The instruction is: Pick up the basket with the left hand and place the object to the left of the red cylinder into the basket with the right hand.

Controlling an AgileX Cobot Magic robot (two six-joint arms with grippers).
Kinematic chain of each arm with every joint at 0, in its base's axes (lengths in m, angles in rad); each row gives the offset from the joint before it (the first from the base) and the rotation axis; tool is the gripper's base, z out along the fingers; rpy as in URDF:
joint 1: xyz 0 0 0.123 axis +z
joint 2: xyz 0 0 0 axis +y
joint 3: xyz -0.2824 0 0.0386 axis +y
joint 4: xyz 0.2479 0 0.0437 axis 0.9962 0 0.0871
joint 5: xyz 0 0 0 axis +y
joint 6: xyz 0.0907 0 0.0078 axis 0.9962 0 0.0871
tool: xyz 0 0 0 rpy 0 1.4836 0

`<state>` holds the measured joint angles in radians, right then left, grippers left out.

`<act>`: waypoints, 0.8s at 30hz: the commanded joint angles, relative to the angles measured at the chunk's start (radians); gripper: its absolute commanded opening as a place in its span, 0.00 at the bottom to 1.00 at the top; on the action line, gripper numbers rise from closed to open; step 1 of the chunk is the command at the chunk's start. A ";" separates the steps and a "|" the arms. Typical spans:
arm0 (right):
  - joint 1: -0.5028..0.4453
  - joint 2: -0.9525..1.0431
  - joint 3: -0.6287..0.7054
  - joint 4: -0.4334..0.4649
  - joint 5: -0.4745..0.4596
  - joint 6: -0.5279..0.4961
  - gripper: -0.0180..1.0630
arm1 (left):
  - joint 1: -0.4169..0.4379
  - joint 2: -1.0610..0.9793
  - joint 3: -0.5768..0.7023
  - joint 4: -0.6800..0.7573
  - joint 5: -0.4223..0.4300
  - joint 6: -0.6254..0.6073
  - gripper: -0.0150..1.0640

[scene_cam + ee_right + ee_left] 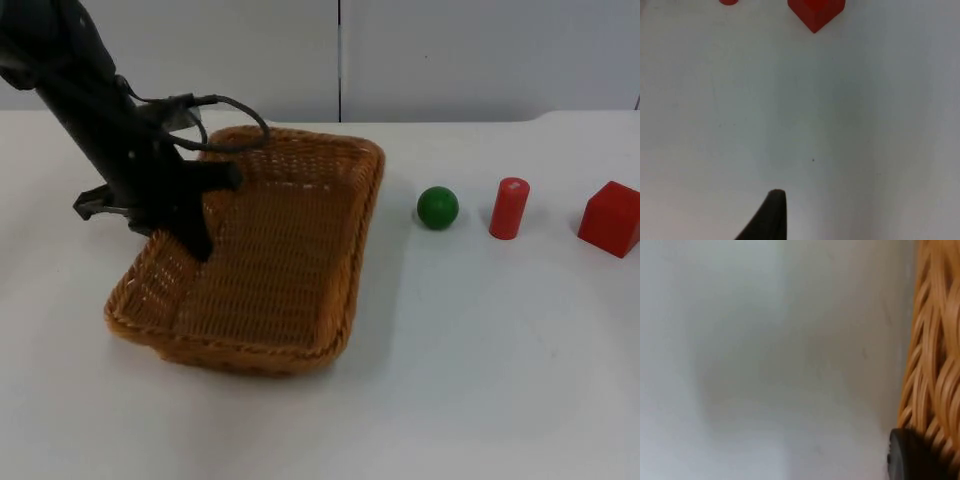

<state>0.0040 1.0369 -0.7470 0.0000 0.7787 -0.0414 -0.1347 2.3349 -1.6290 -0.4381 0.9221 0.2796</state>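
Observation:
The woven brown basket [270,270] sits tilted at the table's left. My left gripper [185,235] is shut on its left rim, and the weave [935,355] shows close beside one black fingertip [912,457]. To the basket's right lies a green ball [437,207], directly left of the upright red cylinder [509,208]. My right gripper [772,217] hovers over bare table, short of the red cube [816,12] and the cylinder's edge [728,2].
A red cube [610,218] stands right of the cylinder near the table's right edge. The grey partition wall [340,55] closes off the back. White table top [480,380] stretches in front of the ball and cylinder.

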 commanded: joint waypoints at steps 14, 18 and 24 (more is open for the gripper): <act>-0.006 0.000 0.000 -0.020 -0.008 -0.009 0.99 | -0.004 -0.306 0.239 -0.001 0.064 -0.067 0.01; -0.006 0.000 0.000 0.009 0.012 -0.009 0.99 | -0.004 -0.445 0.465 -0.025 -0.066 -0.040 0.01; -0.006 0.000 0.000 0.035 0.012 -0.009 0.99 | -0.004 -0.587 0.663 -0.189 -0.138 0.100 0.01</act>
<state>0.0040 1.0369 -0.7470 0.0275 0.7878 -0.0434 -0.1365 1.7959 -1.0123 -0.5321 0.8122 0.3287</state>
